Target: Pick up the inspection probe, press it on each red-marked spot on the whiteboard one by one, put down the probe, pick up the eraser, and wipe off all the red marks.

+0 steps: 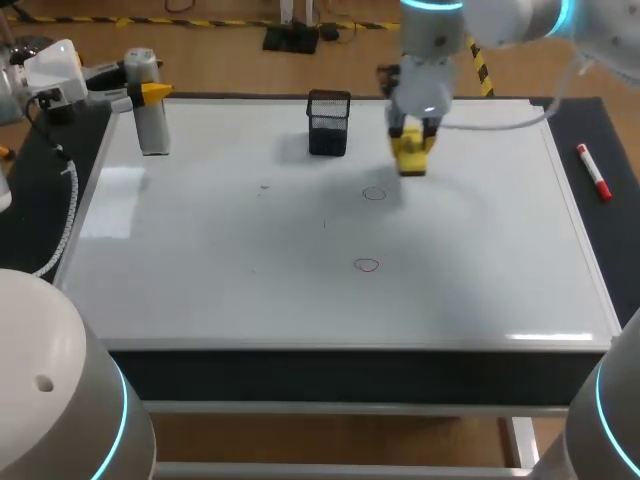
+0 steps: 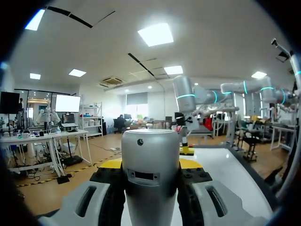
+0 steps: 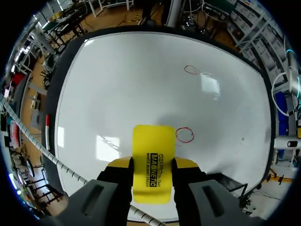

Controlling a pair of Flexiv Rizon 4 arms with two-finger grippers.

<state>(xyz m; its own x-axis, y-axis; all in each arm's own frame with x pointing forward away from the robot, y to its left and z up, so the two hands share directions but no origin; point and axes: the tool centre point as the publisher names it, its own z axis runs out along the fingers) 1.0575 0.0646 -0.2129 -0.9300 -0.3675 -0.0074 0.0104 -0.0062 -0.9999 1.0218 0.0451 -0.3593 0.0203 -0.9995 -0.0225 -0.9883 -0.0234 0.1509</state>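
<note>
Head view: left claw (image 1: 148, 92) is pinching the grey probe (image 1: 152, 130) upright at the whiteboard's (image 1: 200, 260) far left corner, and right claw (image 1: 413, 140) is clamped on the yellow eraser (image 1: 411, 162) over its far middle, just past the two red circles (image 1: 375, 194). Left wrist view, probe's wedged tight in the claw, whiteboard stretching out ahead. Right wrist view, eraser's tip sits just beside one circle on the whiteboard.

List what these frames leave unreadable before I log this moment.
Probe tip: left wrist view, hidden below its own body.
Eraser contact with the board: head view, right hand overlaps it; right wrist view looks straight down.
Holder contents: head view, dark mesh, too small.
Red marks: left wrist view, board too oblique.
</note>
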